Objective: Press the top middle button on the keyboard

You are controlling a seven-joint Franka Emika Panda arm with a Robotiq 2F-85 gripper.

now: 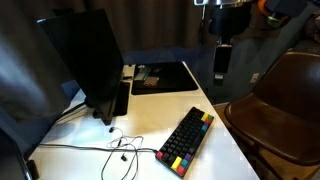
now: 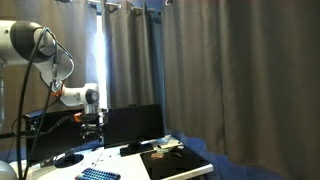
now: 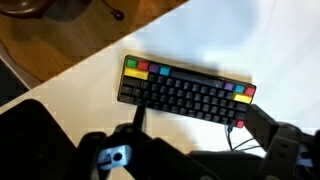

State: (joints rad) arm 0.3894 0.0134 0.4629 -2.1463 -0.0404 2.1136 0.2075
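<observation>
The compact black keyboard (image 1: 187, 140) lies slanted on the white table near its front edge, with red, yellow, green and blue keys at its ends. It also shows at the bottom of an exterior view (image 2: 98, 175) and across the middle of the wrist view (image 3: 185, 92). My gripper (image 1: 222, 58) hangs high above the table, beyond the keyboard's far end, touching nothing. In the wrist view the gripper (image 3: 196, 118) shows two fingers spread wide apart with nothing between them. It also shows in an exterior view (image 2: 91, 120).
A black monitor (image 1: 85, 55) stands at the table's left, with a flat black desk mat (image 1: 165, 76) behind the keyboard. Thin cables and earphones (image 1: 120, 145) lie left of the keyboard. A brown chair (image 1: 280, 105) stands right of the table. Dark curtains hang behind.
</observation>
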